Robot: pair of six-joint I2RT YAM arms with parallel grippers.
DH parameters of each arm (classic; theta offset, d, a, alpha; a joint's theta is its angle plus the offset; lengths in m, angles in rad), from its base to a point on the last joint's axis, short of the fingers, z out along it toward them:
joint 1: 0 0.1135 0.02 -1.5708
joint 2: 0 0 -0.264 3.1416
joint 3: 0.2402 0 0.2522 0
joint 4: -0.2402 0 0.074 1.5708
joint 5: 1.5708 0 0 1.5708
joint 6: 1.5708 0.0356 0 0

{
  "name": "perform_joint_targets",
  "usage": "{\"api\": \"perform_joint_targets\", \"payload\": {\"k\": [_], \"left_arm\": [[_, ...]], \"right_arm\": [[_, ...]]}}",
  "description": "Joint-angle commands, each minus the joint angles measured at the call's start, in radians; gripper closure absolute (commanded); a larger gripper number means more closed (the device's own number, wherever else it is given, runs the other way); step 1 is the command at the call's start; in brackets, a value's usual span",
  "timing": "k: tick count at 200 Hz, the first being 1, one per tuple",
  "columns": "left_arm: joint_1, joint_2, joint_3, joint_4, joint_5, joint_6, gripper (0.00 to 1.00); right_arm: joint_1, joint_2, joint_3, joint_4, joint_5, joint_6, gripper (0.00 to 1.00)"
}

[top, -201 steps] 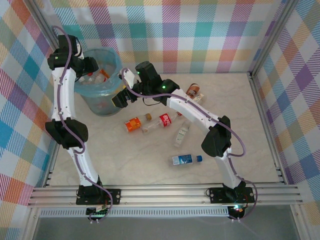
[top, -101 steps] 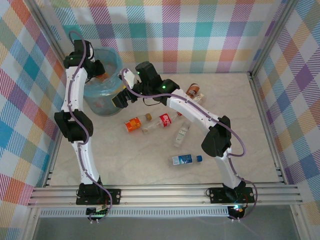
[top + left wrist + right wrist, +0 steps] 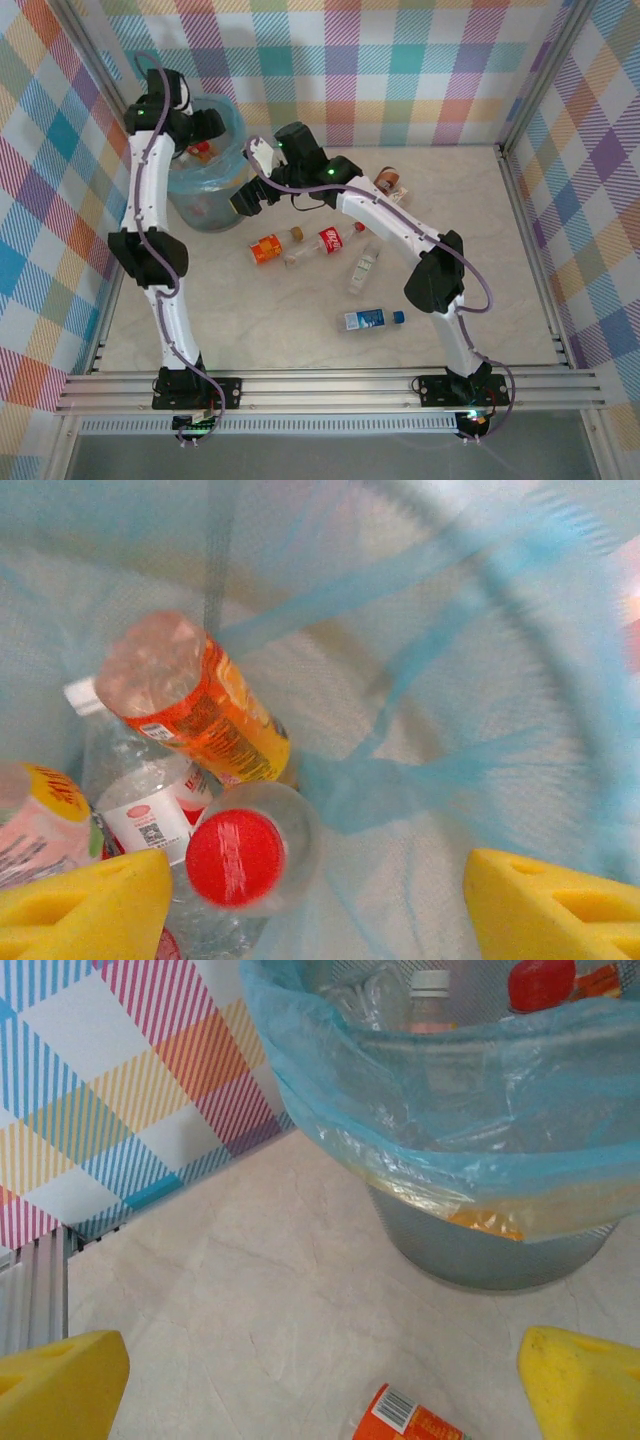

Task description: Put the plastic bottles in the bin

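My left gripper (image 3: 203, 133) hangs over the bin (image 3: 205, 190), a round grey-blue basket lined with a light blue bag. Looking down, my left gripper (image 3: 320, 910) is open, its yellow pads (image 3: 85, 905) wide apart. A clear bottle with a red cap (image 3: 240, 855) is loose and blurred just below them. Under it lie an orange-labelled bottle (image 3: 195, 705) and a white-and-red-labelled one (image 3: 150, 805). My right gripper (image 3: 250, 197) hovers open and empty (image 3: 325, 1390) beside the bin (image 3: 480, 1130), above an orange-labelled bottle (image 3: 410, 1425). That bottle (image 3: 266, 248) lies on the table.
More bottles lie on the table: a red-labelled one (image 3: 325, 240), a white one (image 3: 365, 268), a blue-labelled one (image 3: 372, 319) and a brown one (image 3: 388, 182) near the back. Checked walls (image 3: 400, 70) close in the back and sides.
My left gripper has swung from the bin's left rim to over its middle and opened, letting go of the red-capped bottle. The right arm has barely shifted.
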Motion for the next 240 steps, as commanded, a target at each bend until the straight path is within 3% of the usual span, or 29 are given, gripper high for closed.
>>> {"api": "perform_joint_targets", "payload": {"k": [1, 36, 64, 79, 105, 138, 182, 240], "left_arm": [[-0.003, -0.179, 0.037, 0.0, -0.002, 0.0, 0.23], [-0.049, -0.434, -0.217, 0.116, -0.055, 0.067, 0.23], [-0.147, -0.693, -0.551, 0.301, -0.071, 0.162, 0.2], [-0.191, -0.818, -0.7, 0.35, -0.053, 0.196, 0.19], [-0.249, -1.001, -0.923, 0.383, 0.008, 0.252, 0.19], [-0.306, -1.181, -1.171, 0.365, 0.05, 0.291, 0.2], [-0.328, -1.326, -1.362, 0.28, 0.021, 0.272, 0.21], [-0.328, -1.456, -1.457, 0.192, -0.027, 0.271, 0.2]], "right_arm": [[-0.014, -0.134, -0.069, -0.014, 0.022, -0.034, 0.01], [-0.051, -0.289, -0.308, 0.052, 0.144, 0.055, 0.0], [-0.063, -0.36, -0.474, 0.066, 0.264, 0.293, 0.0], [-0.065, -0.361, -0.512, 0.009, 0.328, 0.495, 0.0], [-0.066, -0.321, -0.53, -0.109, 0.315, 0.703, 0.0], [-0.065, -0.272, -0.62, -0.087, 0.288, 0.914, 0.0], [-0.054, -0.189, -0.678, -0.019, 0.267, 1.107, 0.03], [-0.01, -0.073, -0.639, 0.009, 0.288, 1.242, 0.07]]}}
